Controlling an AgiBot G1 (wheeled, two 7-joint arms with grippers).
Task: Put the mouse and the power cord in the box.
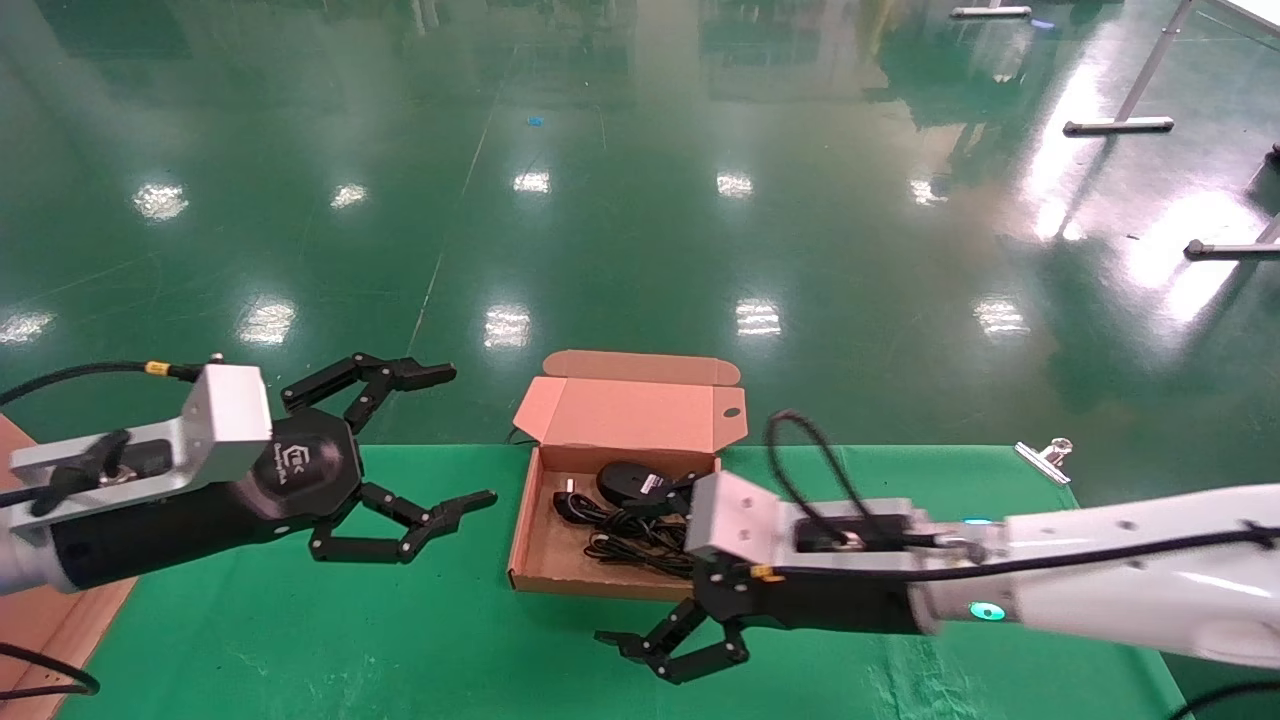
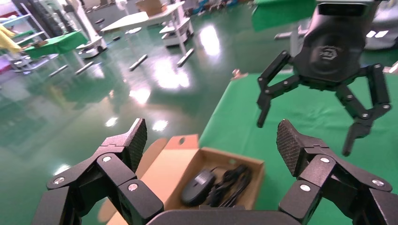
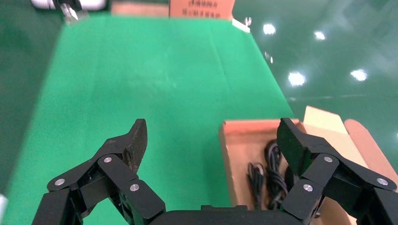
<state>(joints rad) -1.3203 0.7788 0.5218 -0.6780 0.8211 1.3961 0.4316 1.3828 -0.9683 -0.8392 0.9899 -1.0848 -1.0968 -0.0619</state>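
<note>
The brown cardboard box (image 1: pixel 528 545) sits open at the far middle of the green table, its lid (image 1: pixel 630 410) tipped back. Inside lie the black mouse (image 1: pixel 630 482) and, beside it, the coiled black power cord (image 1: pixel 632 535). My right gripper (image 1: pixel 650 652) hangs open just in front of the box's near wall, holding nothing. My left gripper (image 1: pixel 472 435) hovers open to the left of the box, also holding nothing. The left wrist view shows the mouse (image 2: pixel 197 186) and power cord (image 2: pixel 233 182) in the box (image 2: pixel 234 158). The right wrist view shows the power cord (image 3: pixel 272 173) past the box wall (image 3: pixel 226 154).
A silver binder clip (image 1: pixel 1045 455) lies at the table's far right edge. A brown board (image 1: pixel 45 620) lies past the table's left side, under my left arm. Green cloth (image 1: pixel 300 620) covers the table in front of the box. Beyond the far edge is green floor.
</note>
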